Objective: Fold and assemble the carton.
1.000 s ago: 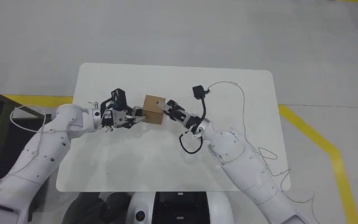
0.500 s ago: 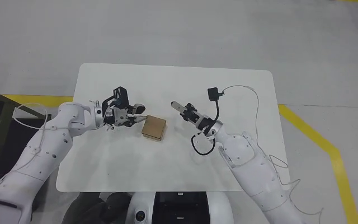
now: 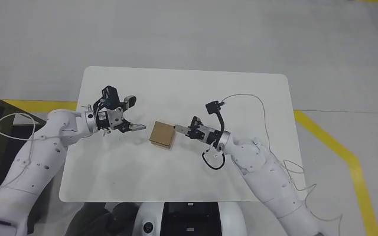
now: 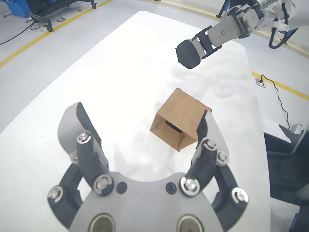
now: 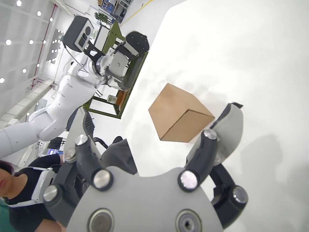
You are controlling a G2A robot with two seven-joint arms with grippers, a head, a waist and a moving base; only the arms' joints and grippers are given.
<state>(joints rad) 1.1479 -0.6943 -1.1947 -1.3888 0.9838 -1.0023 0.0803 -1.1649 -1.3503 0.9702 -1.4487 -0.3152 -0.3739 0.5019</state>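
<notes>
A small brown carton [image 3: 162,134] lies on its side on the white table [image 3: 236,88], near the middle. In the left wrist view the carton [image 4: 181,121] turns an open end toward my left gripper [image 4: 142,117], which hovers open a short way off. From above, the left gripper [image 3: 134,113] is left of the carton and apart from it. My right gripper [image 3: 179,128] sits at the carton's right side, close to it. Its own view shows the right gripper [image 5: 158,112] open, with the carton's closed faces [image 5: 178,117] just beyond the fingers.
A thin grey cable [image 3: 260,112] loops over the table's right half from the right arm. The table's rounded edge [image 5: 144,68] runs well away from the carton on the left arm's side. Bare tabletop [image 4: 108,73] surrounds the carton.
A second ago both grippers were at the carton, farther back. It now lies lower on the table. The left gripper drew back left; the right gripper swung out, then returned beside the carton.
</notes>
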